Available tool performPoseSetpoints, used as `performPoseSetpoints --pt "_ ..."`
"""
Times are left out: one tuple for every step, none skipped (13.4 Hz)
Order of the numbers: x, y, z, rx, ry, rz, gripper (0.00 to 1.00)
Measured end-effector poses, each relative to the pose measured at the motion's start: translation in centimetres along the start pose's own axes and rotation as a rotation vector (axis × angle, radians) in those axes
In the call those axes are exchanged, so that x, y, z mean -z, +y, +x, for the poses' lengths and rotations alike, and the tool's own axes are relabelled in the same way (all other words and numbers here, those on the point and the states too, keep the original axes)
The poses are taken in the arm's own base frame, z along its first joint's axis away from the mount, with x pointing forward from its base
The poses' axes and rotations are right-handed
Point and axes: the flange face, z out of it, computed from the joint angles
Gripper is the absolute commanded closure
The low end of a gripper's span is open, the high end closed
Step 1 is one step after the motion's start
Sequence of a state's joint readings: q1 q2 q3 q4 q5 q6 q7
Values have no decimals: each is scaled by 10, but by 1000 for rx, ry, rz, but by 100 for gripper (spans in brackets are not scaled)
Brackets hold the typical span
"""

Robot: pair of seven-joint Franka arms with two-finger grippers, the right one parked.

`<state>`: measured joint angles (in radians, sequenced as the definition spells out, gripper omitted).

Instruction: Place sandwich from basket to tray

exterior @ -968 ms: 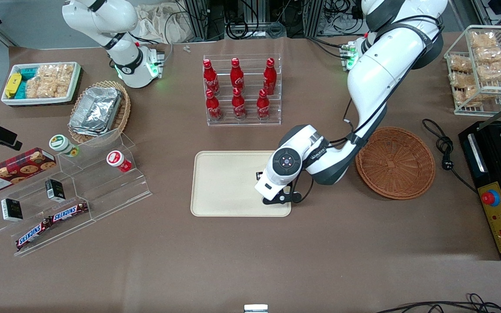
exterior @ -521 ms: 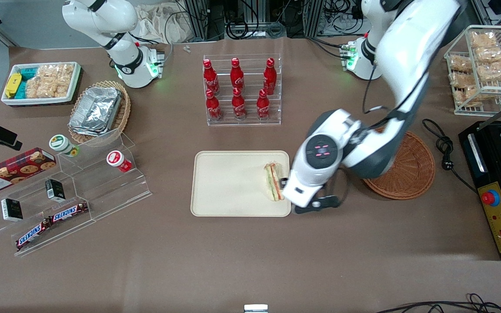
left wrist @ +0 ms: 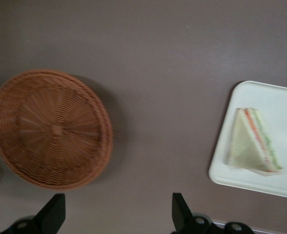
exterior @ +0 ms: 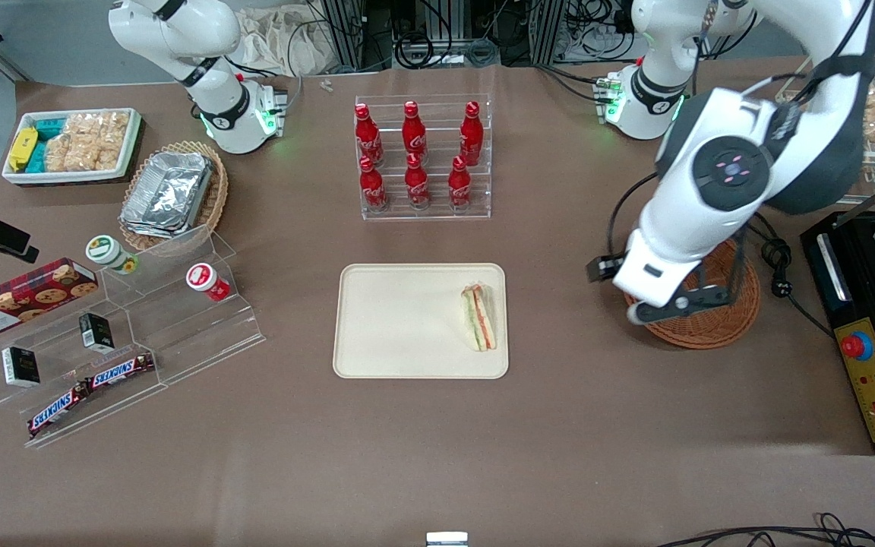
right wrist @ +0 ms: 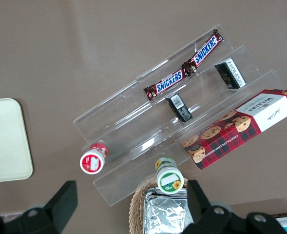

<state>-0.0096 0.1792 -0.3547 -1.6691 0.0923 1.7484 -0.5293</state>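
Brown tabletop shows your wedge sandwich point(exterior: 480, 317) lying at centre frame on the cream rectangular tray point(exterior: 392, 319); keep the empty, spread gripper point(left wrist: 115, 217) high above the round reddish wicker basket point(exterior: 718, 319); retreat without dipping.

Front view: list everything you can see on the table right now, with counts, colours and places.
sandwich: 1, pale bread with green and red filling, on the tray at its edge nearest the basket
tray: 1, cream, mid-table
basket: 1, reddish-brown wicker, empty, beside the tray
cola bottles: 6, red, in a clear rack farther from the camera than the tray
foil containers: stack, silver, in a lighter wicker basket
white bin: 1, bagged snacks inside
acrylic steps: 1, clear, holding two chocolate bars, two cups, small dark boxes
cookie box: 1, red tartan
wire rack: 1, bagged pastries
gripper: 1, open, empty, raised above the basket's edge
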Motion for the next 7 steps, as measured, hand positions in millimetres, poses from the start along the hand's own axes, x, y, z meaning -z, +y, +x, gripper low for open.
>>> performPoseSetpoints --pt "7 -33 -4 -44 -6 -9 1" --pt "13 -66 -6 -90 -17 -16 1" --pt "19 -92 -8 -128 -30 -18 1" --pt "24 -110 -8 -155 -36 -21 1" --pt "26 -122 -6 -165 -37 -23 1" --pt "27 -128 -3 -172 -36 -25 1" --pt "27 -130 1 -185 -34 -24 1"
